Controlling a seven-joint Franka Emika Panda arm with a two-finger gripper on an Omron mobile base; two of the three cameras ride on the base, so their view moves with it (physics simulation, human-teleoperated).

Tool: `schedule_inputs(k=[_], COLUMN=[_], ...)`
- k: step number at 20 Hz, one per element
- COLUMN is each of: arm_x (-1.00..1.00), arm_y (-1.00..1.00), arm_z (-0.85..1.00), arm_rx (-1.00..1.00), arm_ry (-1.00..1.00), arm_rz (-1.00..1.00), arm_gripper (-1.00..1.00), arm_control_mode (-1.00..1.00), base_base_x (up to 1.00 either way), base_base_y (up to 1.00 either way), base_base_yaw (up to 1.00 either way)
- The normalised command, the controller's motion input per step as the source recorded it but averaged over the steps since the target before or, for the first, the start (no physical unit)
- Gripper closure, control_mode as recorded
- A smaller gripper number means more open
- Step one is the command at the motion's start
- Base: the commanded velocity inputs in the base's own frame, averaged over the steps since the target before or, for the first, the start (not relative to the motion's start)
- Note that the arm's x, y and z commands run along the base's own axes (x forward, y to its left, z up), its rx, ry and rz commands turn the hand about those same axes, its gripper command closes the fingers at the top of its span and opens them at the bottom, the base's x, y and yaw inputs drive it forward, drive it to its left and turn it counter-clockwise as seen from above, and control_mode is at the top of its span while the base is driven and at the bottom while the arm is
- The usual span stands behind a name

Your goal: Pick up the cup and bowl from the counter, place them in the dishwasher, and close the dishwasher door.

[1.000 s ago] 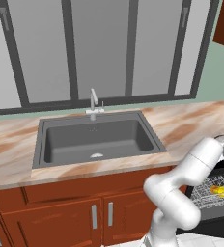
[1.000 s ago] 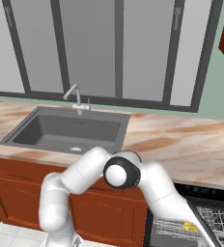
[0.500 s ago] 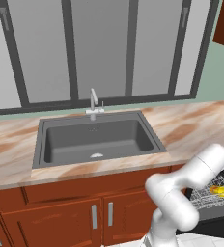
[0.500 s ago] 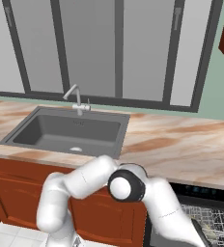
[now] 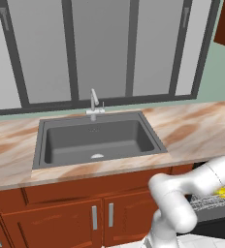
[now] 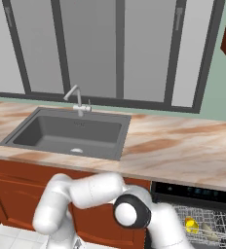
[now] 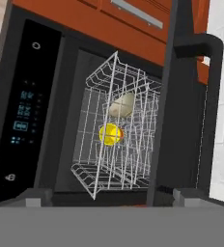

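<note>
**Cup and bowl in the rack, dishwasher door open**

The counter (image 5: 197, 131) runs wide across both base views, marbled beige and brown, with the dark grey sink (image 5: 97, 140) sunk into it and a silver faucet (image 5: 93, 102) behind the basin. Reddish-brown cabinets (image 5: 85, 208) sit below it. To the right of them is the dishwasher (image 6: 197, 192), black, its cavity open toward me. In my hand view the dishwasher door (image 7: 186, 111) stands edge-on, a dark slab hanging away from the opening, not shut. The pale wire rack (image 7: 116, 130) is pulled partway out. Inside it lie a beige bowl (image 7: 122, 104) and, just beside it and touching or nearly so, a yellow cup (image 7: 110, 134). My gripper (image 7: 111, 195) points at the rack, its two dark tips spread wide apart and pinching nothing
</note>
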Motion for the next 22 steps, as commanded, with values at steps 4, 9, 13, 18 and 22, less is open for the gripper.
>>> schedule_inputs(k=[4, 9, 13, 18, 22], arm_x=[-0.12, 0.00, 0.12, 0.23, 0.28], arm_y=[0.07, 0.02, -0.13, -0.33, -0.40], arm_z=[-0.42, -0.37, -0.25, -0.29, -0.39], arm_rx=[-0.10, -0.14, -0.10, -0.06, -0.04], arm_ry=[-0.06, -0.05, -0.03, -0.02, 0.00], arm_rz=[0.02, 0.00, 0.00, 0.02, 0.03], arm_gripper=[-1.00, -1.00, -1.00, -1.00, -1.00], arm_control_mode=[-1.00, -1.00, -1.00, -1.00, -1.00], base_base_x=[0.00, 0.00, 0.00, 0.00, 0.00], base_base_y=[0.00, 0.00, 0.00, 0.00, 0.00], base_base_yaw=[0.00, 0.00, 0.00, 0.00, 0.00])
